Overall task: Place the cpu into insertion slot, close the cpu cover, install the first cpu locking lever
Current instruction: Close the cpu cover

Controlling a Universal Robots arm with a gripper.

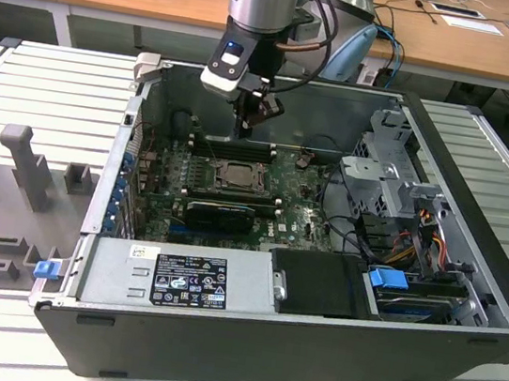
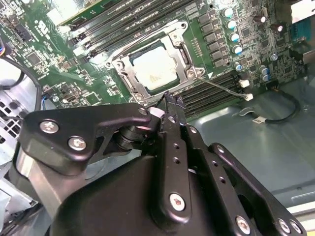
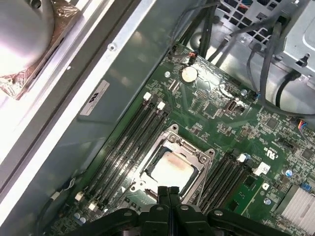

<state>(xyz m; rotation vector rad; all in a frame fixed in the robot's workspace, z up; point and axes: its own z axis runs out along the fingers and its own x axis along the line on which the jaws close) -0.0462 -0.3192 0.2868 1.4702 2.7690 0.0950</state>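
Note:
The cpu (image 2: 155, 69) lies flat in its socket on the green motherboard (image 3: 275, 128), its pale metal top showing through the window of the cpu cover (image 2: 127, 78). The silvery cover frame (image 3: 194, 147) lies down around the chip. A thin metal locking lever (image 2: 224, 87) sticks out from one socket corner over the memory slots; whether it is latched cannot be told. My gripper (image 3: 169, 190) hangs just above the socket's edge, shut, with nothing between the fingers. In the exterior view the gripper (image 1: 242, 130) is right behind the cpu (image 1: 235, 175).
Black memory slots (image 3: 133, 142) flank the socket. A long black expansion card (image 1: 218, 212) lies in front of it, then the power supply (image 1: 186, 276). A drive cage (image 1: 394, 172) and cables fill the exterior view's right. The case wall (image 1: 135, 126) stands close by.

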